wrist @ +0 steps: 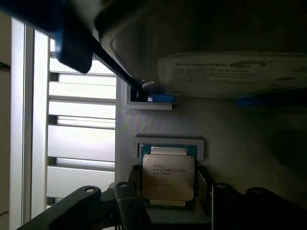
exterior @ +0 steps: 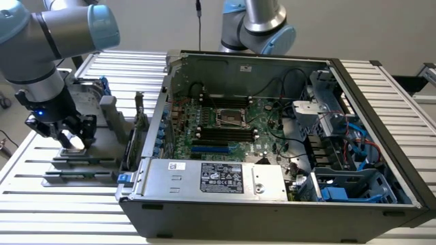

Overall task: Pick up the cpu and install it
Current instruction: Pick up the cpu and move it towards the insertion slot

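The cpu [wrist: 168,176], a small square chip with a dull silver top and printed text, sits between my gripper's [wrist: 169,191] two dark fingers [wrist: 133,184], which close against its opposite edges. It is just over the white-rimmed holder [wrist: 170,142] on the grey fixture. In the exterior view my gripper [exterior: 68,140] hangs low over that fixture [exterior: 75,163] at the view's left, with the pale cpu [exterior: 72,142] between the fingers. The open cpu socket [exterior: 230,118] lies in the middle of the motherboard inside the computer case [exterior: 272,214].
A silver hard drive [wrist: 230,72] with blue brackets [wrist: 158,98] stands upright just beyond the cpu holder. The grey power supply [exterior: 211,178] with a white label fills the left half of the case's front. A second arm [exterior: 262,25] stands behind the case. Slatted white table [exterior: 41,214] all around.
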`<move>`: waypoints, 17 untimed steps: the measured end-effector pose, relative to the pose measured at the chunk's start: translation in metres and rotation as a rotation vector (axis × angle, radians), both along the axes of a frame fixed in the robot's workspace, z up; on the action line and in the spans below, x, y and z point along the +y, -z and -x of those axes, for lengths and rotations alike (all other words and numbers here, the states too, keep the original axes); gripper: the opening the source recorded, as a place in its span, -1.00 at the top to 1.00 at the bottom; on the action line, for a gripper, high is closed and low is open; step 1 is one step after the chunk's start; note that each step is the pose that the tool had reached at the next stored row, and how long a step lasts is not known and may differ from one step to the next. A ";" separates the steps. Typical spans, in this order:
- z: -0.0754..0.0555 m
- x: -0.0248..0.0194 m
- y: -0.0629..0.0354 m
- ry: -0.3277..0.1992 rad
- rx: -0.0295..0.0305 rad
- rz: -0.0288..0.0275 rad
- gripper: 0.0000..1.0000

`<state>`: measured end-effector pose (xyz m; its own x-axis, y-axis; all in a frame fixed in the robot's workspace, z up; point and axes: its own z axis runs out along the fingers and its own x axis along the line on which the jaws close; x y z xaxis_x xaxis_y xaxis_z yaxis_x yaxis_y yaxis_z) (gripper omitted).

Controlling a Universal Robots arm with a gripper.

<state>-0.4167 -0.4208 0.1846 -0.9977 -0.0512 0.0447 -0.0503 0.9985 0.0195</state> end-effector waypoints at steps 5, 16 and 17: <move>0.000 0.0000 -0.0063 0.000 0.0002 0.0001 -0.09; 0.000 0.0001 -0.0513 0.000 0.0020 0.0002 -0.09; -0.001 0.0001 -0.0558 0.000 0.0021 0.0002 -0.09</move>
